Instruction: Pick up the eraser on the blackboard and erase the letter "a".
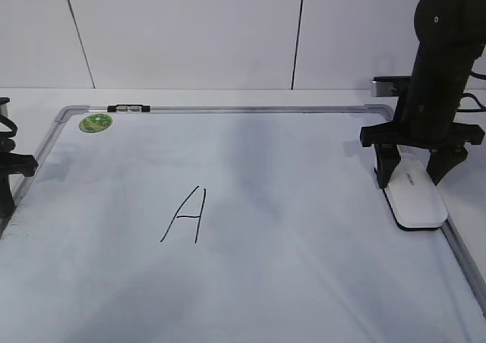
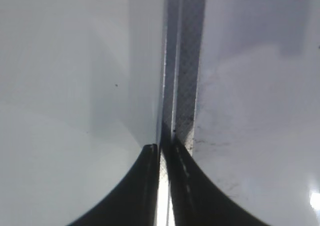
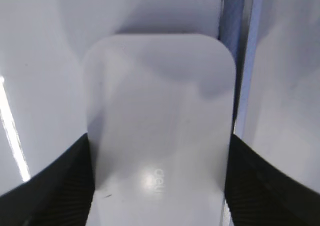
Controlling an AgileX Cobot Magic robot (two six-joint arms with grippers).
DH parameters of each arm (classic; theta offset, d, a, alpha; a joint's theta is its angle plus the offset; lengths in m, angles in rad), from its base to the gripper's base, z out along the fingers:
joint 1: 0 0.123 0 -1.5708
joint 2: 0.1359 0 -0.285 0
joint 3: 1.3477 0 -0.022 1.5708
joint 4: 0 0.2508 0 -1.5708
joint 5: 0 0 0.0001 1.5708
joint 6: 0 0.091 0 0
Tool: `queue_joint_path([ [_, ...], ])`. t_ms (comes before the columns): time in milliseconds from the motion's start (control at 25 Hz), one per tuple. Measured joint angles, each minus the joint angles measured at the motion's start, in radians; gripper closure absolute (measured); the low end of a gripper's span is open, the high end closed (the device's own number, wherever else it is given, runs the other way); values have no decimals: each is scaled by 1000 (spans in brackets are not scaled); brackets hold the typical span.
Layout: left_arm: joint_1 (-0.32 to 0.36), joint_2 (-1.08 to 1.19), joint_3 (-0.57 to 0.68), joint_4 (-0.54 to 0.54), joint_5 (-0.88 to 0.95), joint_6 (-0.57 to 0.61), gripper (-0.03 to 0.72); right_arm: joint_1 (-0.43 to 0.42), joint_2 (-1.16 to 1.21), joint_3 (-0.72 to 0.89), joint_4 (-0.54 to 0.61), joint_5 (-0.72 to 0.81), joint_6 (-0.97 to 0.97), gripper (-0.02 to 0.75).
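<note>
Eraser (image 1: 414, 199) lying on blackboard (image 1: 304, 282); your right tool (image 1: 417, 174) is gripping it by its sides; left tool (image 2: 162, 158) sitting pressed together.

Right claw (image 1: 413, 177) grips the eraser (image 1: 415, 198) beside the frame; the blackboard (image 1: 288, 229) lies open around capital A (image 1: 185, 215).

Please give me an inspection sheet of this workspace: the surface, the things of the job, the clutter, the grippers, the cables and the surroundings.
Surface: blackboard, white with grey frame, faint smudges.
Job's things: eraser lies flat at the right edge; capital A in marker; lowercase "a" not seen.
Clutter: green sticker in the top left corner.
Grippers: right gripper closed on the eraser; left gripper shut over the left frame.
Cables: black cable behind the right arm.
Surroundings: white panelled wall.
</note>
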Motion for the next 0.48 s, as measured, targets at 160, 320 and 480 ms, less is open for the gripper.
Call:
queue_joint_path([
  [160, 0, 0, 0, 0, 0, 0, 626, 0, 0, 0, -3, 0, -4, 155],
  [320, 0, 0, 0, 0, 0, 0, 621, 0, 2, 0, -10, 0, -4, 95],
  [480, 0, 0, 0, 0, 0, 0, 620, 0, 2, 0, -10, 0, -6, 76],
])
